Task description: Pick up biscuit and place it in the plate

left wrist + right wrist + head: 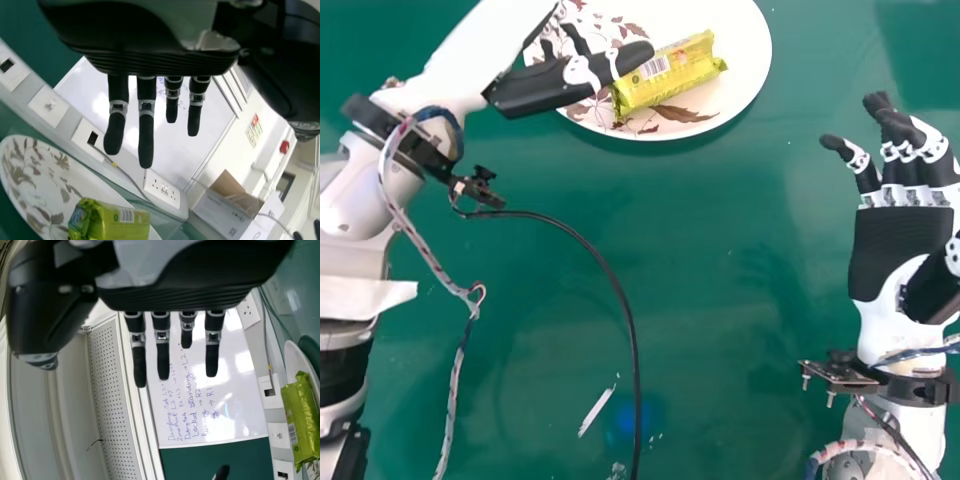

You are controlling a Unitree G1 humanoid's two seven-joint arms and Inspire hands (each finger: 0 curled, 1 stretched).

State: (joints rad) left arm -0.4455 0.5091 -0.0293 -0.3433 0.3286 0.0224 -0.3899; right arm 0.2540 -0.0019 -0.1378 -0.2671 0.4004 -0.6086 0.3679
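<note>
Aslant, 1 crinkly packet [685,78] tops a round plate [748,52].

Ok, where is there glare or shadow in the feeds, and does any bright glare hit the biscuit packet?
Head view: soft shadow along the near rim of the plate, bluish glow on the table beside the black cable, no bright glare on the biscuit packet; left wrist view: white glare patches on the whiteboard; right wrist view: similar patches there.
</note>
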